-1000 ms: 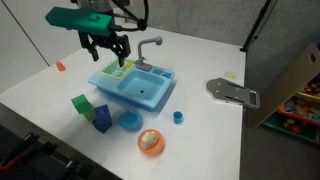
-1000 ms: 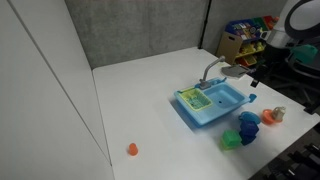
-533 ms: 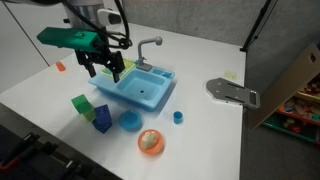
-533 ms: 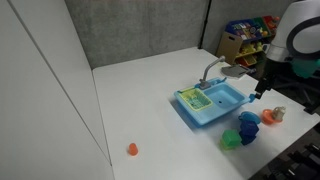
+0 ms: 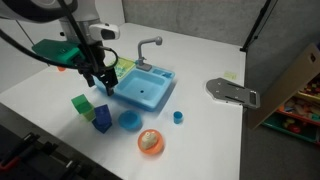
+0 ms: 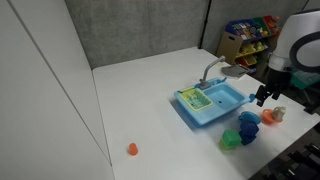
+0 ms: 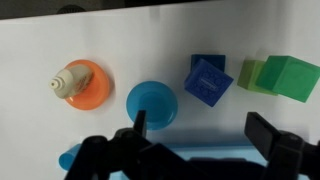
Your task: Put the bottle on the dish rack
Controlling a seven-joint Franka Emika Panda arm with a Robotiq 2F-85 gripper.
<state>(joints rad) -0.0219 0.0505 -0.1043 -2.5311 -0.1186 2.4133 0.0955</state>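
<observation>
The bottle (image 7: pixel 68 82), small and cream-white, lies on an orange plate (image 7: pixel 95 92) in the wrist view. It also shows in both exterior views (image 5: pixel 150 140) (image 6: pixel 275 114). The dish rack (image 6: pixel 193 98) is the yellow-green slatted part of the light-blue toy sink (image 6: pixel 222 101); in an exterior view the arm hides most of it beside the sink (image 5: pixel 147 90). My gripper (image 5: pixel 100 84) (image 6: pixel 263 97) (image 7: pixel 203 130) is open and empty. It hangs over the sink's edge near the blocks, apart from the bottle.
A round blue dish (image 7: pixel 151 103) (image 5: pixel 130 120), two blue blocks (image 7: pixel 208 80) (image 5: pixel 102 117) and two green blocks (image 7: pixel 285 75) (image 5: pixel 82 103) lie beside the sink. There is also a small blue cylinder cup (image 5: pixel 178 116), a grey faucet (image 5: pixel 150 45), a grey object (image 5: pixel 232 92) and an orange cone (image 6: pixel 132 149).
My gripper has moved from above the dish rack down and toward the table's front, to the sink's edge near the blocks. It stays open and empty. The objects have not moved.
</observation>
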